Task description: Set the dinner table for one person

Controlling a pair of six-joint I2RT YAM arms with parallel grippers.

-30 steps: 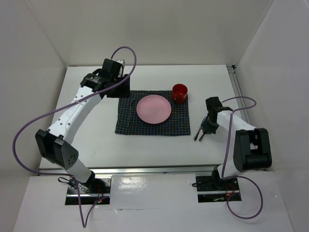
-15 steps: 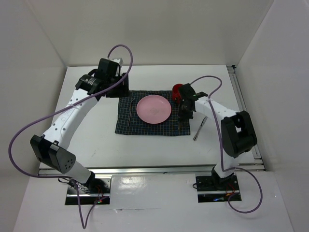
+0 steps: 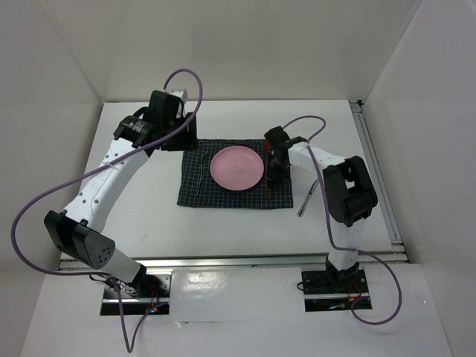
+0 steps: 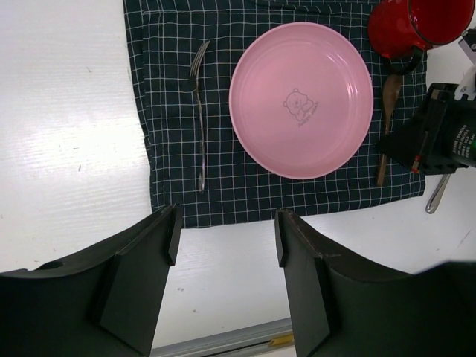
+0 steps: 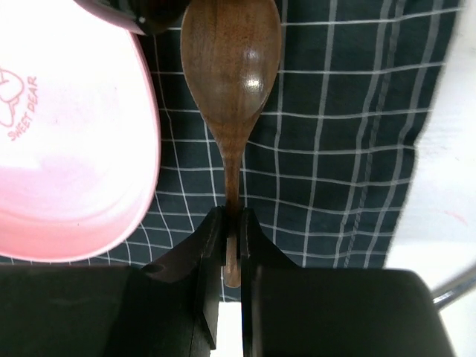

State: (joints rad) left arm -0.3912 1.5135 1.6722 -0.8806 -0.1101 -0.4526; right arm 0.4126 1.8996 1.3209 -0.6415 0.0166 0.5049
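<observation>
Right claw [image 5: 232, 245] is clamped on the thin handle of a wooden spoon [image 5: 232, 59], low over the right part of the mat. Left claw [image 4: 227, 223] hangs with its jaws spread wide and nothing between them, high above the upper left corner of the mat in the top view.

The white bench [image 3: 149, 193] lies under both claws. In the right wrist view it shows only as a pale strip at the right of the frame, past the mat's edge. Bare bench spreads widely left of the mat and in a narrower band to its right, up to the silver rail [image 3: 374, 160].

The dark checked mat [image 3: 223, 195] sits mid-bench. The pink plate [image 3: 236, 167] rests on its middle, and the red cup [image 4: 405, 26] stands at the mat's upper right corner. The spoon lies between the plate's rim and the mat's right edge, with bare cloth on its right. A fork [image 4: 199, 111] lies left of the plate. A metal utensil [image 3: 305, 201] lies on the bench just right of the mat.
</observation>
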